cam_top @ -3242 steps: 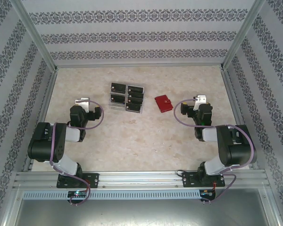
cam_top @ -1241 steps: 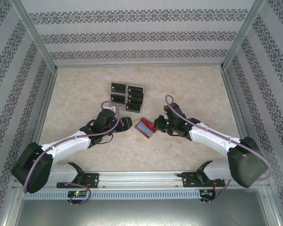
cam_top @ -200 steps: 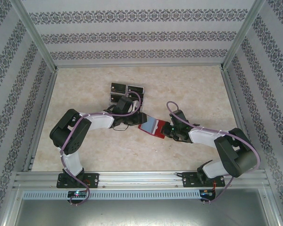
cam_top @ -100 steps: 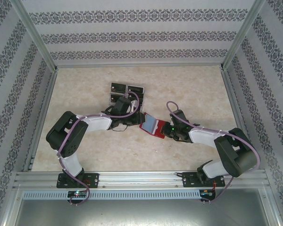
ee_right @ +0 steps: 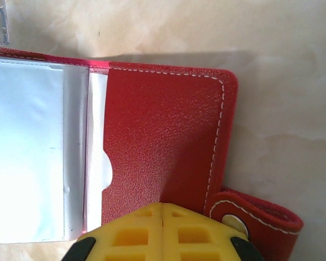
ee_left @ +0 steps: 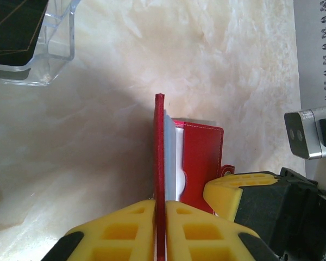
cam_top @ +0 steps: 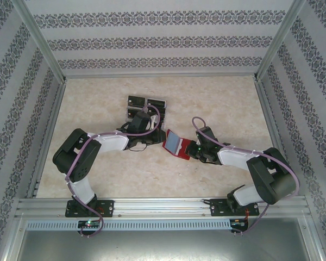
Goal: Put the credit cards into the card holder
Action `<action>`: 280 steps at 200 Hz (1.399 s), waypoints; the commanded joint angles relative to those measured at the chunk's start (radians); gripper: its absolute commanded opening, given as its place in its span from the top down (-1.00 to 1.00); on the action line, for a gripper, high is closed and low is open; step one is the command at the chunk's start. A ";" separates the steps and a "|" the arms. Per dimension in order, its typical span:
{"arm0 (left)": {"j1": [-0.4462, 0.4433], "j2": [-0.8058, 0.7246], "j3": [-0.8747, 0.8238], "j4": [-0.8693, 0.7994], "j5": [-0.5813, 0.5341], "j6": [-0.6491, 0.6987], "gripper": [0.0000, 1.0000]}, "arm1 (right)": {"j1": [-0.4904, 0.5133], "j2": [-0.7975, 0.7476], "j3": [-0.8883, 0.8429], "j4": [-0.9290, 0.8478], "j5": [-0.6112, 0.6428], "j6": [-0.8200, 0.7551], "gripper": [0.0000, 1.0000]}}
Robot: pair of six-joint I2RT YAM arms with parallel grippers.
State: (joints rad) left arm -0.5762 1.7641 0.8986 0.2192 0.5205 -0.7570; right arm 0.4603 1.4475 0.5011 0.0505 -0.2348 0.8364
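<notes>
The card holder (cam_top: 176, 144) is a red wallet lying open between the two arms, its greyish clear sleeves (ee_right: 27, 152) facing up. In the left wrist view its left cover (ee_left: 160, 141) stands on edge, and my left gripper (ee_left: 161, 217) is shut on that cover. My right gripper (ee_right: 162, 209) is shut, with its yellow tips resting on the right red cover (ee_right: 163, 136) beside the snap tab (ee_right: 255, 217). The credit cards (cam_top: 146, 103), black, lie in a clear tray (cam_top: 126, 109) behind my left gripper (cam_top: 160, 138).
The clear tray's corner (ee_left: 60, 49), with a black card (ee_left: 13, 27) inside, lies close to the upper left of the wallet. The right gripper's yellow finger (ee_left: 233, 187) and black body sit just right of the raised cover. Metal frame rails border the marbled table (cam_top: 98, 163).
My left gripper's jaws have closed on the wallet's left cover, and that cover now stands steeper, its edge drawn slightly right. The right gripper has come down onto the right cover.
</notes>
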 commanded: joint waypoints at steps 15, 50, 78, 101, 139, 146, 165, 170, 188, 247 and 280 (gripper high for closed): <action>-0.009 0.004 0.001 0.044 0.023 0.003 0.88 | -0.016 0.068 -0.052 -0.143 0.097 -0.026 0.90; -0.009 -0.001 0.003 0.018 0.012 0.014 1.00 | -0.017 0.063 -0.034 -0.147 0.061 -0.046 0.86; -0.010 -0.077 -0.027 -0.041 -0.079 0.045 1.00 | -0.003 0.026 0.015 -0.177 -0.024 -0.076 0.48; -0.009 -0.154 -0.050 -0.116 -0.148 0.072 1.00 | 0.029 -0.029 0.080 -0.229 -0.051 -0.086 0.26; -0.011 -0.285 -0.082 -0.261 -0.237 0.113 1.00 | 0.052 -0.116 0.165 -0.290 -0.074 -0.085 0.07; -0.012 -0.307 -0.085 -0.289 -0.252 0.118 1.00 | 0.051 -0.130 0.174 -0.298 -0.073 -0.083 0.06; -0.025 -0.351 -0.086 -0.349 -0.287 0.133 1.00 | 0.051 -0.155 0.184 -0.312 -0.069 -0.082 0.05; -0.030 -0.359 -0.087 -0.356 -0.294 0.133 1.00 | 0.052 -0.158 0.185 -0.313 -0.070 -0.082 0.05; -0.061 -0.370 -0.083 -0.368 -0.318 0.129 1.00 | 0.052 -0.162 0.178 -0.311 -0.068 -0.081 0.05; -0.211 -0.210 0.027 -0.396 -0.394 0.139 1.00 | 0.050 -0.132 0.128 -0.276 -0.053 -0.086 0.04; -0.262 -0.142 0.053 -0.355 -0.389 0.115 1.00 | 0.042 -0.143 0.106 -0.297 -0.024 -0.099 0.04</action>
State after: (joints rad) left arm -0.8013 1.5879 0.9199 -0.1379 0.1490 -0.6422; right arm 0.5068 1.3071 0.6285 -0.2302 -0.2928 0.7574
